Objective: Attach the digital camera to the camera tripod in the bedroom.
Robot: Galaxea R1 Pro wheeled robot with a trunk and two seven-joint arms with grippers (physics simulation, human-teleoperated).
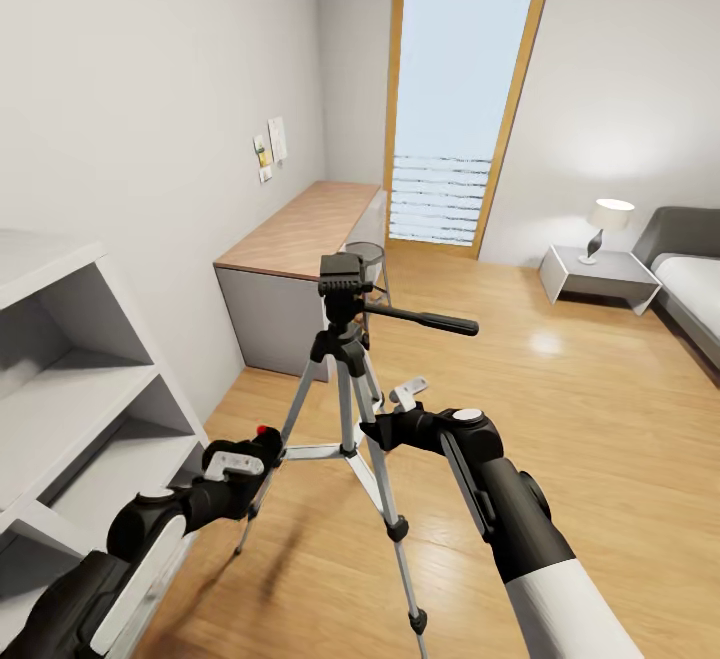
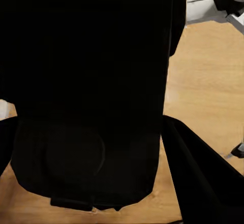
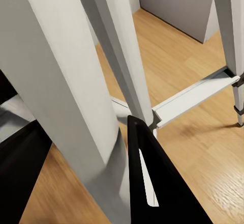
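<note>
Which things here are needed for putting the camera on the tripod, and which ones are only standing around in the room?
Needed:
- digital camera, held in the left gripper
- camera tripod
- right gripper, at the tripod legs

Only standing around:
- desk
- shelf
- lamp
- bed

no legible text, labels or numbers

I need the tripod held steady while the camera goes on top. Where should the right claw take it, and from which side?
Grip the camera tripod on its near silver leg, just above the spreader braces, coming in from the robot's side as the right claw now does. The leg is slim, so the fingers can straddle it. Avoid the pan handle; it would probably swing.
</note>
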